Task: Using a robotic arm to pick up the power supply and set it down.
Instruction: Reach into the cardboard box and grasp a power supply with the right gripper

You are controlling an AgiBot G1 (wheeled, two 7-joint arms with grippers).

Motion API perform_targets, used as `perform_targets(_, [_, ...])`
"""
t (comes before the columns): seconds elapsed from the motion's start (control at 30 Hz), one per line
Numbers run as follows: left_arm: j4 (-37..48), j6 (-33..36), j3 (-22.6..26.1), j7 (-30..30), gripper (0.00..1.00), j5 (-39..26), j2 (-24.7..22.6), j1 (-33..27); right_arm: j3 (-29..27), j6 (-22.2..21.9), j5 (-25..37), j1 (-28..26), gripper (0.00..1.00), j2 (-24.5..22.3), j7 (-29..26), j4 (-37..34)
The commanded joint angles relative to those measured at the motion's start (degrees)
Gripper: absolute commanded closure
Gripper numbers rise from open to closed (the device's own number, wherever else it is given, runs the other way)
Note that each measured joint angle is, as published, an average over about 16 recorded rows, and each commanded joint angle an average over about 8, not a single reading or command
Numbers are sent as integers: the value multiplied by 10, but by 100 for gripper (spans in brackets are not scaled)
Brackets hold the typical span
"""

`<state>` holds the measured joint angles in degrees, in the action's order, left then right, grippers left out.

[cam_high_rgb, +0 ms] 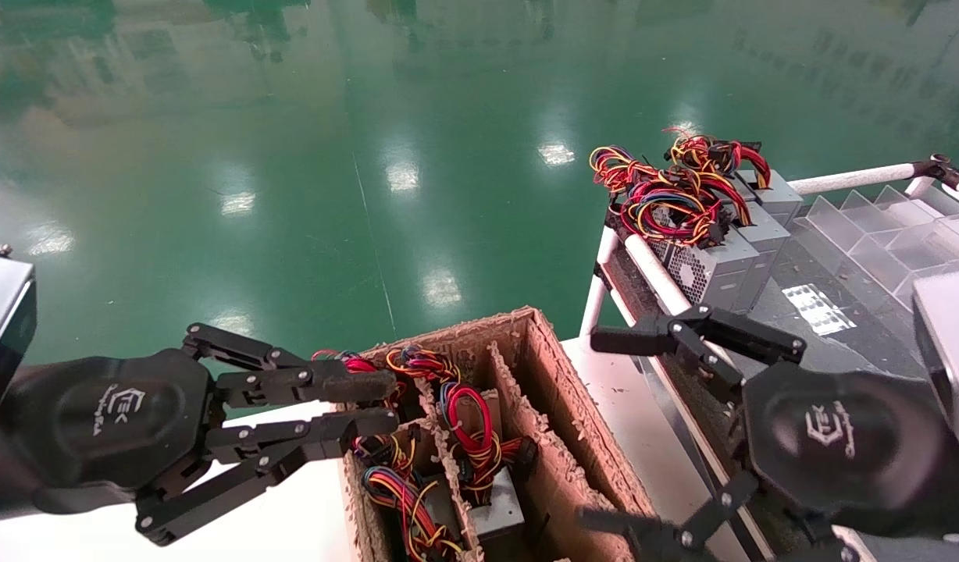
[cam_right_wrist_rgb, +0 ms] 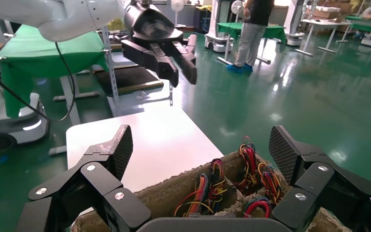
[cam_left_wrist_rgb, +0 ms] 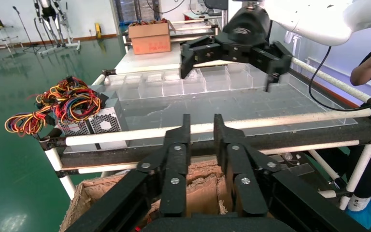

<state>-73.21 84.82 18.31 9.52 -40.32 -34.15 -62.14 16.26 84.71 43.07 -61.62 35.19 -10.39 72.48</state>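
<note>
Hovering above carton [cam_high_rgb: 561,375]: both claws

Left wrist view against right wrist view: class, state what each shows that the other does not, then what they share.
Only the left wrist view shows the grey metal power supplies with coloured wire bundles standing on the white-railed rack, the clear plastic dividers, and the right gripper open.

Only the right wrist view shows the white table top, the wires inside the carton's compartments, and the left gripper nearly shut.

Both show the frayed brown cardboard carton and the glossy green floor.
</note>
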Motion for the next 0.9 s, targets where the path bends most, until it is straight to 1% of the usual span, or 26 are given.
perform_targets(0.03, [0,0,0,0,0,0,0,0,0,-3,3,1,0,0,2,-1])
perform_targets(0.33, [0,0,0,0,0,0,0,0,25,-19,52,-17,0,17,-9,-51])
perform_targets(0.57, [0,0,0,0,0,0,0,0,68,0,97,-44,0,49,-28,-72])
perform_targets(0.73, [0,0,0,0,0,0,0,0,81,13,107,-54,0,57,-31,-74])
perform_targets(0.9, [1,0,0,0,0,0,0,0,92,6,124,-52,0,69,-34,-76])
